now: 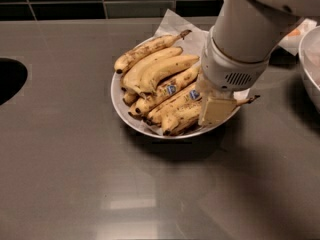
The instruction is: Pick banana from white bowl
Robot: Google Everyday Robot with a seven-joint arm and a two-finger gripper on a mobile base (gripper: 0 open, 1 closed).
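Observation:
The white bowl (121, 106), lined with white paper, holds several speckled yellow bananas; two of them bear blue stickers. The banana (181, 120) without a sticker lies along the bowl's front right edge, and its thin dark-tipped stem (248, 100) pokes out over the rim to the right. My gripper (214, 115) hangs from the thick white arm (245, 39) and is down in the bowl's right side, right at this banana. The gripper covers the banana's middle, and its far side is hidden.
A second white bowl (311, 71) stands at the right edge. White paper with something orange (300, 34) lies behind it. A dark round opening (7, 79) is cut in the grey counter at the left. A dark tiled wall runs along the back.

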